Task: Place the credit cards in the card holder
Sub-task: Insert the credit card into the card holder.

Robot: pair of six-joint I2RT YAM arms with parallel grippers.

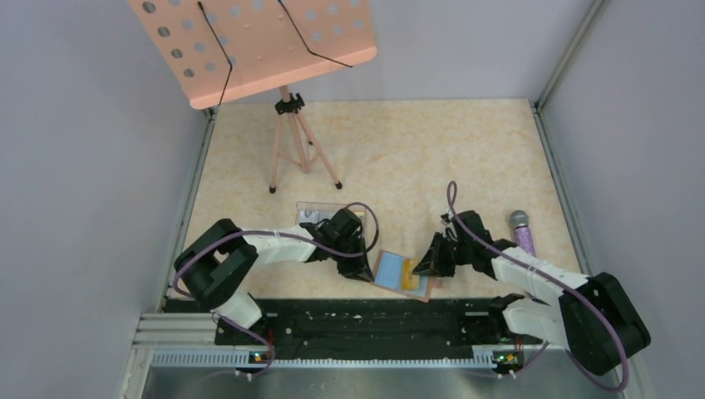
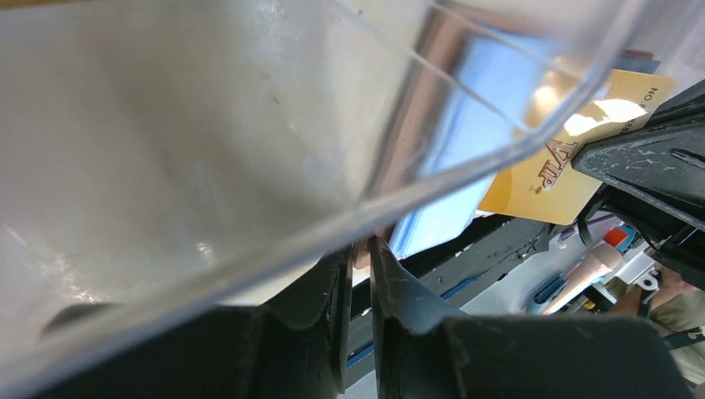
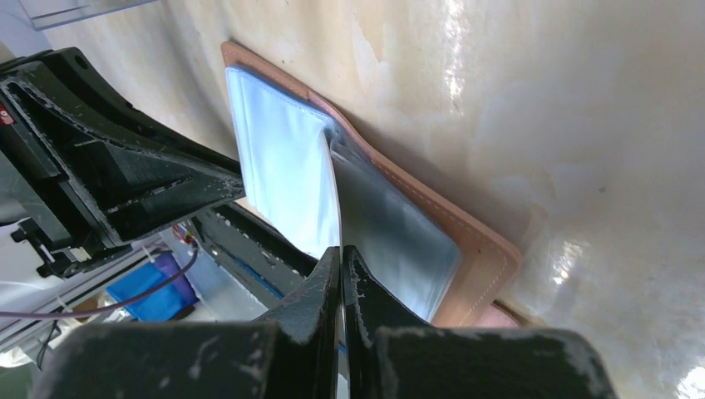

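Pale marbled surface [image 1: 399,158], grey walls, pink music stand [image 1: 258,46] at the far side.

Right jaws: pressed together on a thin sheet that the right wrist view shows edge-on. I take it for the yellow card [image 2: 532,187], whose "VIP" face shows from the left side.

Left jaws: nearly together, with a brown sliver between the tips. They look clamped on the edge of the card holder [image 3: 482,245] that lies nearest the clear box [image 1: 320,212] (the rim is hard to see, so this is a judgement).

Holder: opened flat, just right of the clear box and nearer the arms, at the near edge of the surface. Pale blue inner faces [image 3: 274,158] up. Its long axis runs roughly away from the box to the right, slightly skewed, with the fold crossing it near to far.

Card: stands on edge over the half of the holder farther from the box, tilted, not flat. Its far edge meets the lining near the fold. Its print runs along its length, rising toward the right jaws. Whether it has entered a pocket I cannot tell.

Microphone [image 1: 522,233] lies well right of the box, out of play.

Risks:
- The card's corner may catch the pocket lip, so the card bows or twists in the grip.
- A push along the holder's length against a thin edge hold could make the holder slip, fold up or slide off the near edge.
- The box crowds the left wrist, so a nudge would shift it.
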